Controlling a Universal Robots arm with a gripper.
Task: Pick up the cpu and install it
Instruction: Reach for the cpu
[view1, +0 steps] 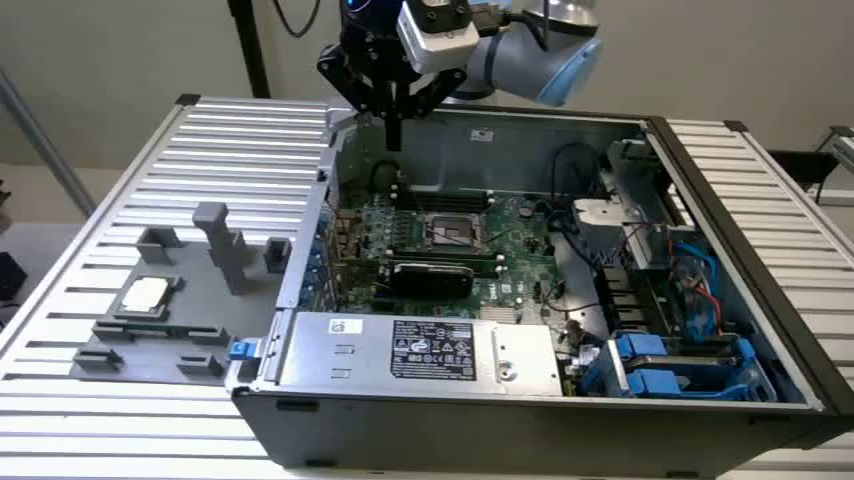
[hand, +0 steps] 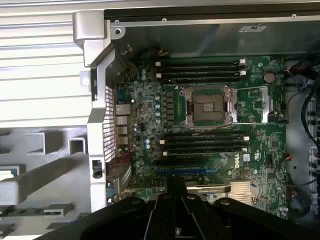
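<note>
Closest to the wrist camera is the gripper (hand: 175, 195) itself. Its dark fingers are pressed together on nothing as it looks down into the open computer case (hand: 97, 125).

Left to right across the exterior view:
- **Lower left:** the cpu (view1: 147, 292) lies flat on the grey fixture tray (view1: 127, 345), well apart from the arm.
- **Upper centre:** the gripper (view1: 395, 135) hangs over the inside of the case.
- **Middle:** the motherboard (view1: 514, 235) lies there with its socket (view1: 447, 230).
- **Lower right:** blue drive brackets (view1: 667, 365) sit in the corner.

The pick looks unstarted — the chip is untouched. To do it well, I judge that the fingers must part before they descend. They should come straight down, square to the chip's edges, and take it by the rim so it stays level. The upright grey posts (view1: 220, 240) just beside it need a clear berth.

The exterior view gives the chip's place and the gap between it and the arm. The wrist view gives the socket (hand: 210, 107) from directly above — its frame open, with memory slots on either side — where the exterior view sees it at a slant.
</note>
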